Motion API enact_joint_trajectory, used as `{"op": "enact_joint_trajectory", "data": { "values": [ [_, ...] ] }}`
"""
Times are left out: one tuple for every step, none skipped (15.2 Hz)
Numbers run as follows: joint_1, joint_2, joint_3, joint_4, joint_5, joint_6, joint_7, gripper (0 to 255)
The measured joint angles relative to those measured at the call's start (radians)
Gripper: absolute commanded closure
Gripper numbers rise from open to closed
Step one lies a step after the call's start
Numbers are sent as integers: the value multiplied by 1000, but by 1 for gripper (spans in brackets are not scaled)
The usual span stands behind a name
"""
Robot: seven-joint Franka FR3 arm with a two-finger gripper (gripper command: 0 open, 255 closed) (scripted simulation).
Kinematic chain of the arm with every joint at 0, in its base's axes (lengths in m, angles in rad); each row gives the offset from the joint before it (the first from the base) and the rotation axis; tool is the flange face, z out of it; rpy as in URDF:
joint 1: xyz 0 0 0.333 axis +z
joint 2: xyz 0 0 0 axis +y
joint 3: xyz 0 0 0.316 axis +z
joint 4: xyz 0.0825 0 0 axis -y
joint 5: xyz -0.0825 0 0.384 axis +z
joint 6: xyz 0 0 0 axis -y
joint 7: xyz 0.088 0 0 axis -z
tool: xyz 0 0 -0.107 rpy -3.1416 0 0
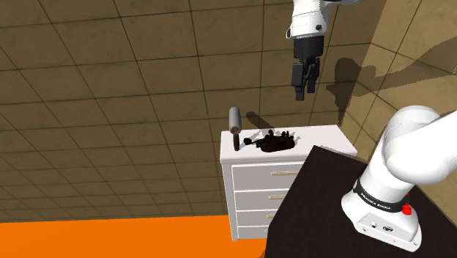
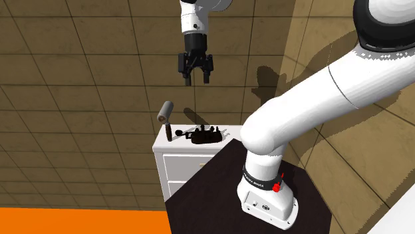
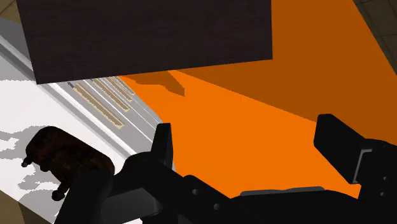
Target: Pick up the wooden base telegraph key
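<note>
**Item:** telegraph key (image 1: 272,139), dark and knobby on a brownish base.

**Location:** on top of the white chest of drawers (image 1: 253,198), at the centre of the shoulder view. It lies beside an upright grey roller (image 1: 235,121), on the roller's right.

**Gripper** (image 1: 303,91): right of centre near the top of the shoulder view, well above the chest. The fingers are parted with nothing between them.

**Handling (judged):** rigid, compact, likely fairly heavy for its bulk. The base looks solid. The lever and knobs on top are thin and would slip or give under a pinch.

**Best hold:** low across the two long sides of the base, clear of the knobs.
</note>
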Motion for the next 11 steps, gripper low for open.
{"op": "enact_joint_trajectory", "data": {
  "values": [
    [0,0,0,0,0,0,0,0],
    [-1,-3,-2,-16,-6,16,-8,0],
    [-4,-2,-9,-38,-17,42,-25,0],
    [-4,-8,-10,-64,-25,70,-36,0],
    [-5,6,-14,-85,-35,108,-52,0],
    [-9,21,-26,-101,-50,147,-75,0],
    [-9,23,-27,-132,-58,188,-87,0],
    [-11,33,-33,-157,-68,230,-104,0],
    [-15,47,-42,-169,-82,264,-124,0],
    [-21,54,-53,-195,-97,304,-146,0],
    [-26,77,-65,-203,-111,343,-168,0]
  ]
}}
